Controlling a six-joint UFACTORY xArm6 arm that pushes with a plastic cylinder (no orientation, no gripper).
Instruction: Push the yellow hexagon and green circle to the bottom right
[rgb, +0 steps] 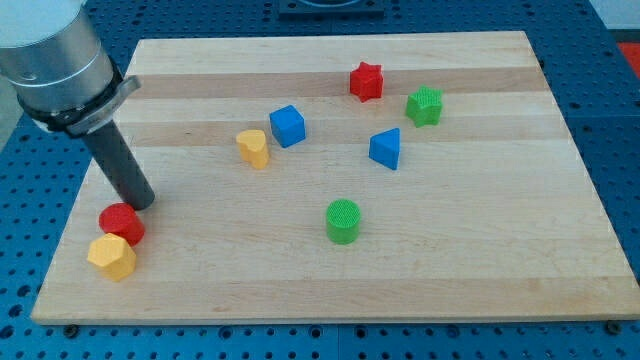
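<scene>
The yellow hexagon (111, 257) lies near the board's bottom left corner, touching a red circle (121, 222) just above it. The green circle (343, 221) stands near the board's middle, a little below centre. My tip (142, 203) rests on the board just up and right of the red circle, close to it, and above the yellow hexagon. The green circle is far to the tip's right.
A yellow heart-like block (254, 148) and a blue cube (287, 126) sit left of centre. A blue triangle (385, 149), a red star (366, 81) and a green star (424, 106) lie at upper right. The wooden board (480, 260) ends in blue table all round.
</scene>
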